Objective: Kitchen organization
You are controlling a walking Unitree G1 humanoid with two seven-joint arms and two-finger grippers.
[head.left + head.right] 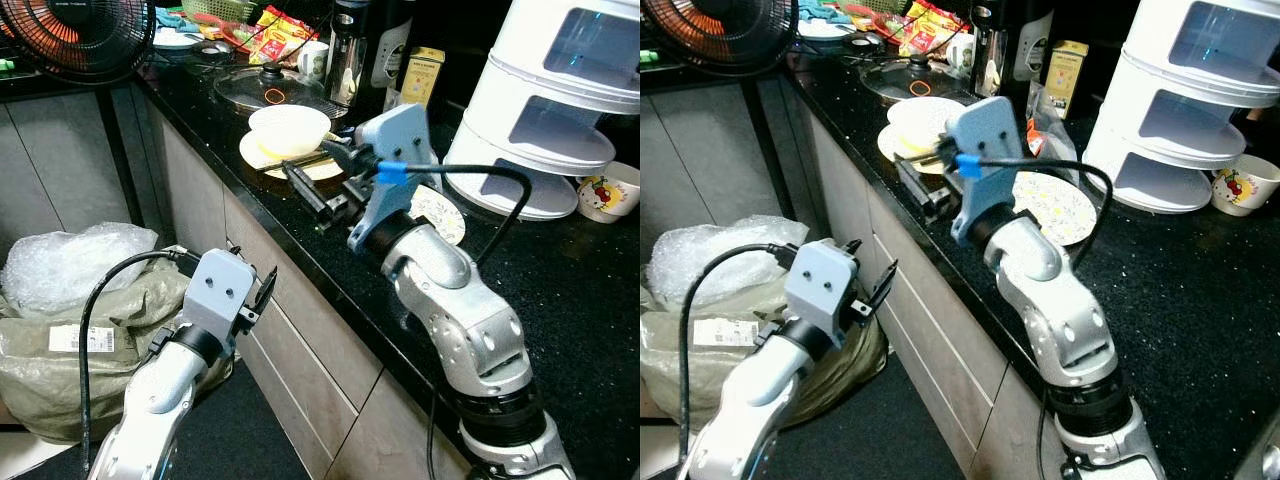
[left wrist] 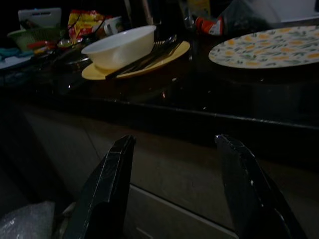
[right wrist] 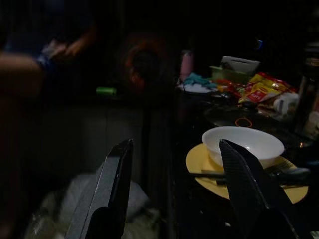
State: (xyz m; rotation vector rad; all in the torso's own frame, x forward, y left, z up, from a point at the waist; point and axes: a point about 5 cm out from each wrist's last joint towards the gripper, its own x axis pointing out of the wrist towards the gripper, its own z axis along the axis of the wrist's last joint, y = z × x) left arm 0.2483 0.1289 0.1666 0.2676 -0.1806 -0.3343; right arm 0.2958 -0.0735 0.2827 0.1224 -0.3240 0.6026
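A white bowl (image 1: 288, 128) sits on a yellow plate (image 1: 258, 153) near the black counter's front edge, with cutlery (image 3: 239, 175) lying across the plate beside it. Further right lies a patterned plate (image 1: 1055, 205). My right gripper (image 1: 312, 170) hovers open well above the counter edge, short of the yellow plate, and holds nothing. Its right finger partly hides the bowl (image 3: 242, 144) ahead in the right wrist view. My left gripper (image 1: 262, 290) is low in front of the drawer fronts, open and empty, looking across the counter at the bowl (image 2: 122, 46).
A glass lid (image 1: 268, 88), a chrome jug (image 1: 350, 50), a yellow box (image 1: 422, 75) and snack packets (image 1: 280, 30) crowd the counter's back. A white tiered container (image 1: 550, 110) and a cup (image 1: 605, 190) stand right. A fan (image 1: 80, 35) and a stuffed sack (image 1: 70, 310) are left.
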